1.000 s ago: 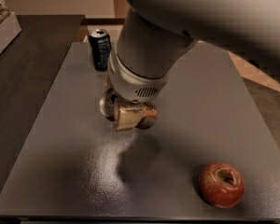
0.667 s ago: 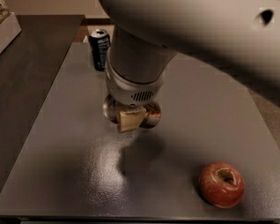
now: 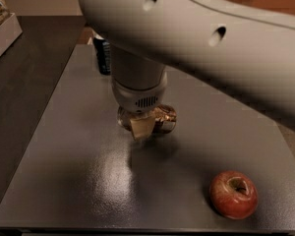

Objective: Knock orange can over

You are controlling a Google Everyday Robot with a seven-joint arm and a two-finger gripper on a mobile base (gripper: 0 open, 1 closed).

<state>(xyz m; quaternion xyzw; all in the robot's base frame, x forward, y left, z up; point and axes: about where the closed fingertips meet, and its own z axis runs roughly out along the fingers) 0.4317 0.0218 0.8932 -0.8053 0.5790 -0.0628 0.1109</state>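
The orange can (image 3: 163, 116) shows as a brownish body with a silvery end (image 3: 123, 118) in the air above the grey table (image 3: 64, 181), mostly hidden behind my gripper (image 3: 142, 126). It is turned on its side. My gripper hangs from the thick white wrist (image 3: 139, 90) and is closed on the can, holding it. The big white arm link (image 3: 201, 38) crosses the top of the view.
A dark blue-black can (image 3: 103, 57) stands at the back of the table, half hidden by the arm. A red apple (image 3: 233, 194) lies at the front right. A white box (image 3: 2, 31) sits on the dark surface at far left.
The upper arm link has swung further across the view and now hides more of the blue-black can. The gripper has stayed at the orange can, shifting only slightly.
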